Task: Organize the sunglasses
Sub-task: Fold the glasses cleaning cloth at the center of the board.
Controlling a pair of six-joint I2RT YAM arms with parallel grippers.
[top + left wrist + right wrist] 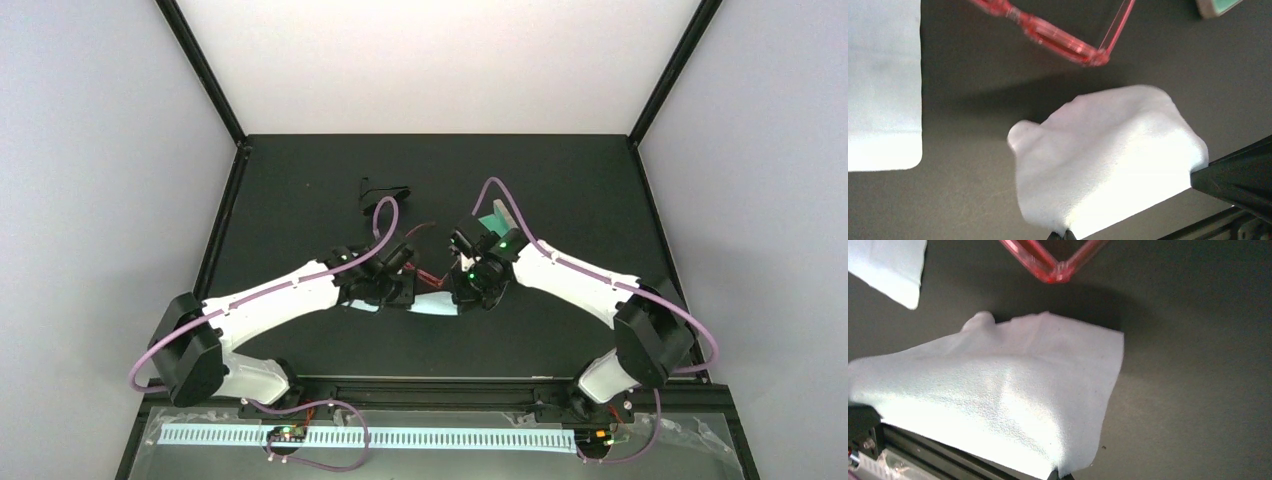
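The sunglasses [1058,37], thin red-pink frame with slim arms, lie on the dark mat just beyond a pale cloth [1108,160]. In the right wrist view only one corner of the sunglasses [1050,265] shows above the same cloth [998,395]. My left gripper [1062,235] is shut on one edge of the cloth, and my right gripper [1060,474] is shut on another corner. The cloth is stretched taut between them, slightly raised. From above, both arms meet at mid-table over the cloth [435,305], and the sunglasses [428,272] are mostly hidden between the wrists.
A second pale cloth [883,85] lies flat on the mat to the left, also showing as a corner of the second cloth [888,270]. A teal case [495,218] sits behind the right wrist. A black object [380,195] lies farther back on the left. The table's front rail [923,450] is close.
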